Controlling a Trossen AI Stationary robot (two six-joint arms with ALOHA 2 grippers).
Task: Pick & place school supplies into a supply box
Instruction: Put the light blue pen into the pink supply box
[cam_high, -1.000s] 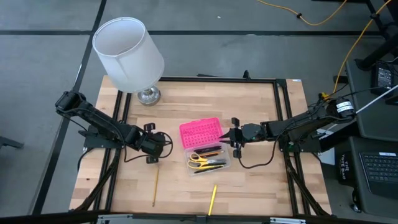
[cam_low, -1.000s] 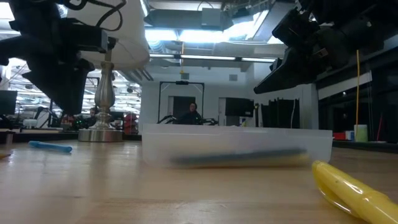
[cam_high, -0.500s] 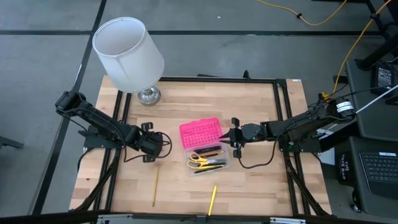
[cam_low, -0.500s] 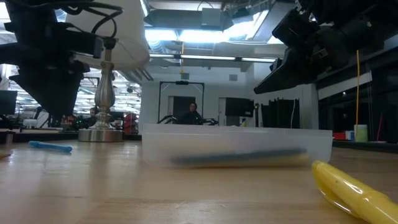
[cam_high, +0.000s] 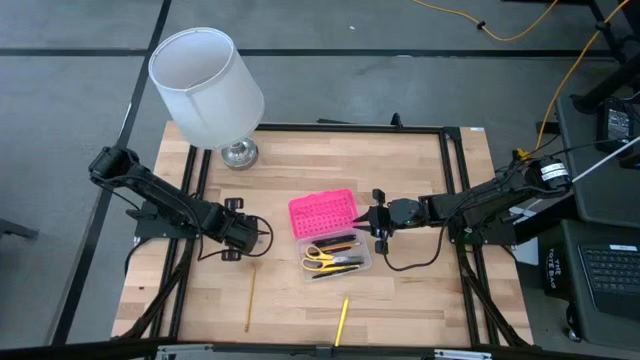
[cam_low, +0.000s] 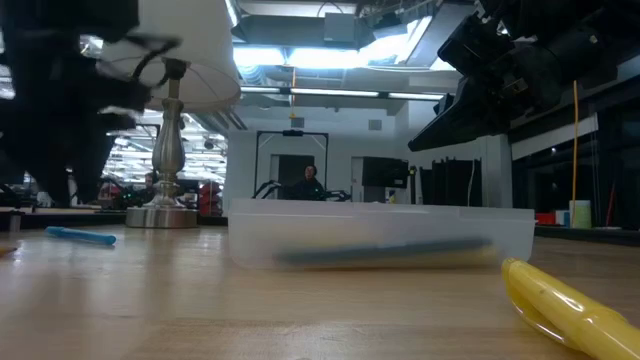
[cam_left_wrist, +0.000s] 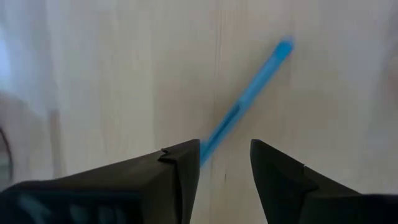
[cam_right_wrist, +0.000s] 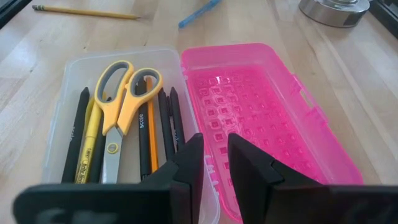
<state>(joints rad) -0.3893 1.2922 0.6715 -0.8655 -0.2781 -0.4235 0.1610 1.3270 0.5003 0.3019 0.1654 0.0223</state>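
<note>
Your left gripper (cam_left_wrist: 225, 163) has just spread apart over the blue pen (cam_left_wrist: 242, 106), which lies loose on the worktop (cam_high: 400, 160). Lower and grab it. Farther off, the box (cam_high: 330, 235) lies open; your right gripper (cam_right_wrist: 214, 163) waits beside it, empty, slightly parted.

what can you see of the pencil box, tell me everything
The pencil box is a small plastic case lying open flat near the table's middle. Its bright pink lid, moulded with a dotted grid, is folded back beside the clear base. In the base lie yellow-handled scissors and several pens and pencils. The right gripper sits at the box's edge, jaws slightly apart.
</note>
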